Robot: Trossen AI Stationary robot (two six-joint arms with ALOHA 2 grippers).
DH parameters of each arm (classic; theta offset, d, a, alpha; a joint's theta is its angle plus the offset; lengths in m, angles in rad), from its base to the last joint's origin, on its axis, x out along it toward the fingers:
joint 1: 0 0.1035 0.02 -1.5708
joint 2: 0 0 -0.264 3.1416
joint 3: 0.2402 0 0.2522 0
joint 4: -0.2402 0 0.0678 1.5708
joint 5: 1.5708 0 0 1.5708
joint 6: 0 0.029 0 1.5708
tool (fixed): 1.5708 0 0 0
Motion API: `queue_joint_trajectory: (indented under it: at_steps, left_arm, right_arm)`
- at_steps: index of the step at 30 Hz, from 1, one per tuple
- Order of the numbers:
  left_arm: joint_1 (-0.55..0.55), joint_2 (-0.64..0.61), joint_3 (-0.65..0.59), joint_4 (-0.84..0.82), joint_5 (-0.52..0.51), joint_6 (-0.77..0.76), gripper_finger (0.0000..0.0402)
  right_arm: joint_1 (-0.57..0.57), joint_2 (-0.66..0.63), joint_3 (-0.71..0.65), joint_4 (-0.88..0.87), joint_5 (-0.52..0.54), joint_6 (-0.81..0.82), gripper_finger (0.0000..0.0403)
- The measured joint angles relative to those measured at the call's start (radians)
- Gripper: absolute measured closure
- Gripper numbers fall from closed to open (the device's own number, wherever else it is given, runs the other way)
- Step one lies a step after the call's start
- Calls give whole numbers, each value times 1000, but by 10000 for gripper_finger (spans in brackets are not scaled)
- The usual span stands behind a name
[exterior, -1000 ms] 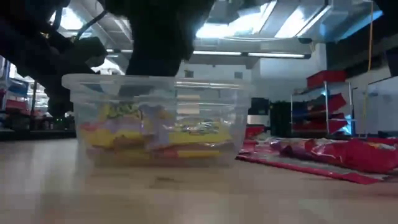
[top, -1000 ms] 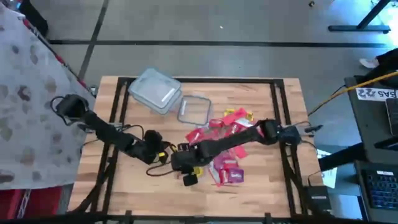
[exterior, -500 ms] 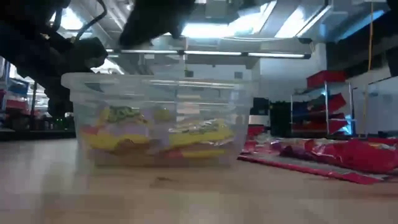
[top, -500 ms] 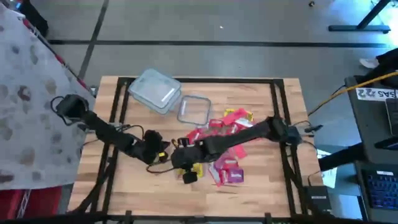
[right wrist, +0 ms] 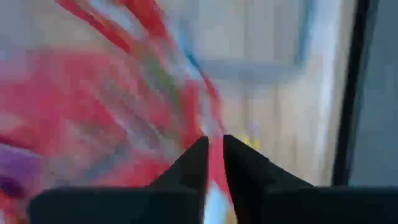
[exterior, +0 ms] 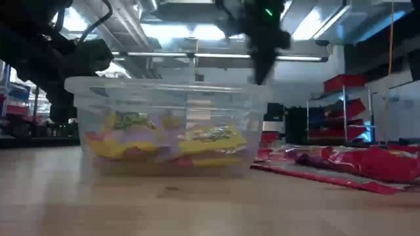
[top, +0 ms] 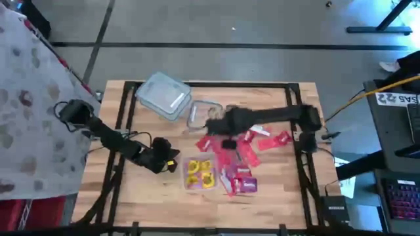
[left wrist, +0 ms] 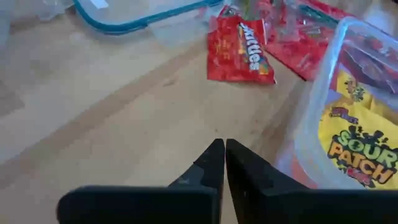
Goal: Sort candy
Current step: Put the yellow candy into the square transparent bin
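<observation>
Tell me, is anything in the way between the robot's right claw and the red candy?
Nothing visible is. The right gripper hangs over the far edge of the red candy pile, beside an empty clear tub. The candy lies loose on the table, uncovered.

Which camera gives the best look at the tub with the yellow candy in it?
The low view: the clear tub fills it side-on, yellow packets visible through the wall. The high view shows it small from above. The left wrist view catches only its edge and one yellow packet. The right wrist view is too blurred to tell.
</observation>
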Motion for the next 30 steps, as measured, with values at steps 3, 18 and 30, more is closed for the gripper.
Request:
queue_joint_trajectory:
  at_steps: [3,18,30]
  left_arm:
    - [0,0,0,0,0,-9,402]
    - [2,0,0,4,-1,-13,402]
    - [2,16,0,1,-1,-14,402]
  right_arm:
    - [-102,-132,-226,50,-1,101,272]
    - [-427,-345,-802,555,-234,331,253]
    - [-423,-357,-832,604,-200,285,392]
